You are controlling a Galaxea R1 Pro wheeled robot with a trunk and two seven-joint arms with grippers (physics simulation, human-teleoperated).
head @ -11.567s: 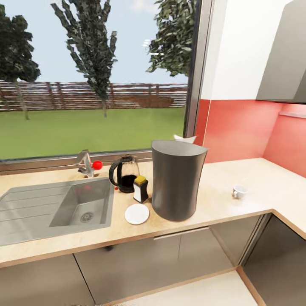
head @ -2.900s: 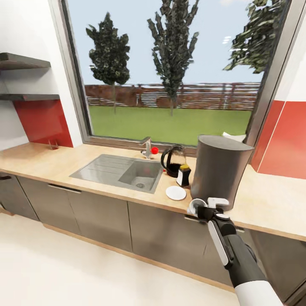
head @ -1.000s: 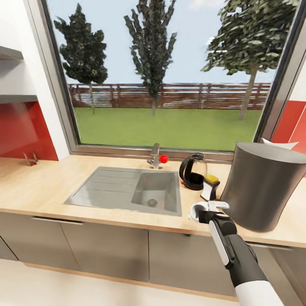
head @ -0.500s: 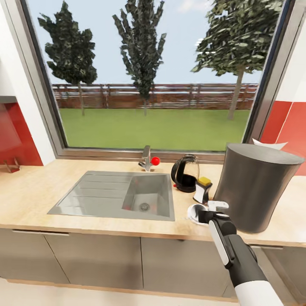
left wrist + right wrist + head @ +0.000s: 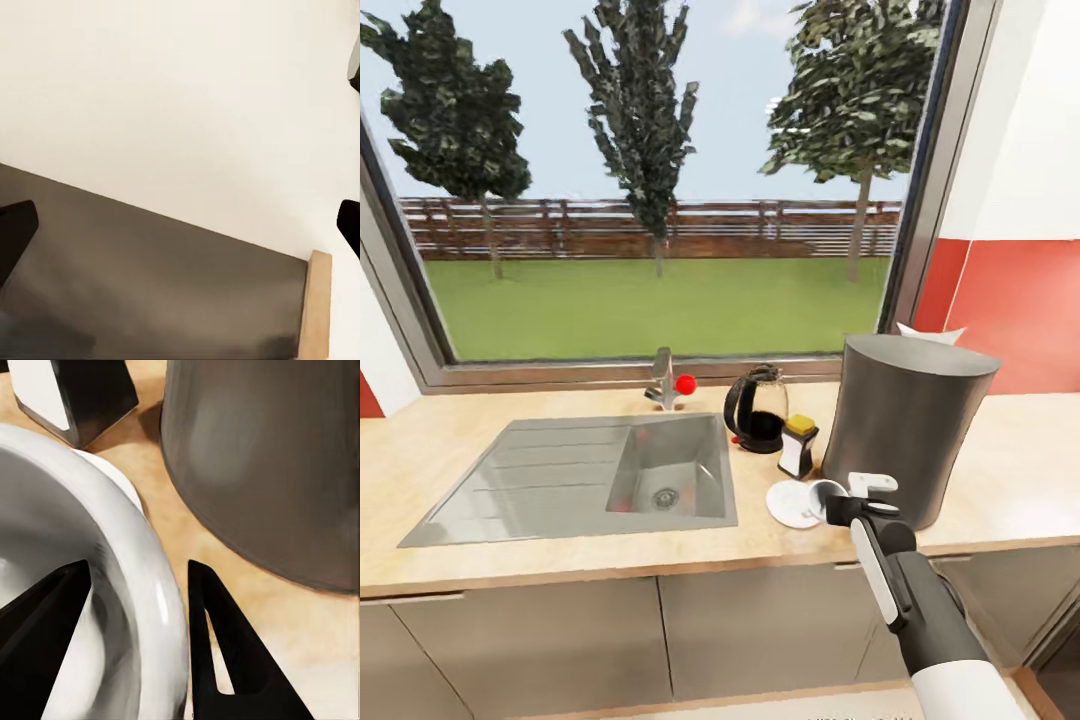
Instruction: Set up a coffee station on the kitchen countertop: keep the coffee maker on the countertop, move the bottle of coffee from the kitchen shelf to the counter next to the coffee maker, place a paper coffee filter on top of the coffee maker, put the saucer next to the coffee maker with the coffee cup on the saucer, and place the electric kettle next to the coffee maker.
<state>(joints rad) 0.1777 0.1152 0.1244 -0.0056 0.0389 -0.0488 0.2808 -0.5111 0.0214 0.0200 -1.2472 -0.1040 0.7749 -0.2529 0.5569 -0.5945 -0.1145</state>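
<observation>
The dark-grey coffee maker (image 5: 910,430) stands on the kitchen countertop (image 5: 560,545), with the white paper coffee filter (image 5: 930,333) peeking over its top rear. Left of it are the glass electric kettle (image 5: 757,410), the yellow-capped bottle of coffee (image 5: 798,446) and the white saucer (image 5: 788,504). My right gripper (image 5: 840,497) is shut on the rim of the white coffee cup (image 5: 825,495), which hangs at the saucer's right edge. In the right wrist view, one finger sits inside the coffee cup (image 5: 82,585) and one outside, near the coffee maker (image 5: 270,457). My left gripper (image 5: 180,229) is open.
A grey inset sink (image 5: 590,475) with a red-knobbed tap (image 5: 668,380) lies left of the kettle. A large window runs behind the counter, and a red backsplash (image 5: 1010,310) is at the right. Grey cabinet fronts (image 5: 750,630) sit below. The left wrist view looks at pale floor and a dark panel (image 5: 150,300).
The view has swung rightwards along the counter. My right gripper still holds the cup, which now hangs by the saucer's right edge in front of the coffee maker.
</observation>
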